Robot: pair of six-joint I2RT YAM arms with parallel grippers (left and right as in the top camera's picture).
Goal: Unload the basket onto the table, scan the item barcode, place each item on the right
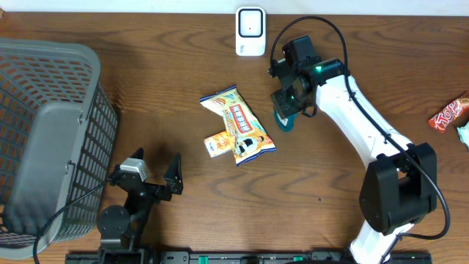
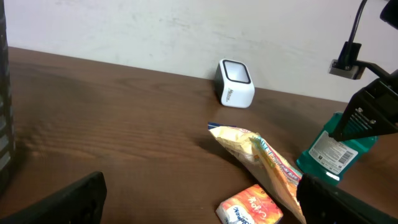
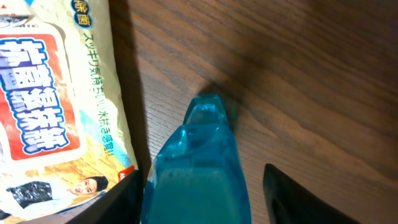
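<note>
A white barcode scanner point(image 1: 250, 31) stands at the table's far edge, also in the left wrist view point(image 2: 235, 83). A teal bottle point(image 1: 283, 119) rests on the wood right of a yellow snack bag point(image 1: 238, 125). My right gripper point(image 1: 289, 110) hangs over the bottle, open. In the right wrist view the bottle point(image 3: 199, 174) sits between the fingers of this gripper point(image 3: 208, 193), with a gap on the right side. The bottle's white label point(image 2: 336, 151) faces the left wrist camera. My left gripper point(image 1: 156, 172) is open and empty at the front left.
A small orange tissue pack point(image 1: 217, 144) lies against the snack bag's near side. A grey mesh basket point(image 1: 51, 132) fills the left of the table. A red candy wrapper point(image 1: 448, 114) lies at the right edge.
</note>
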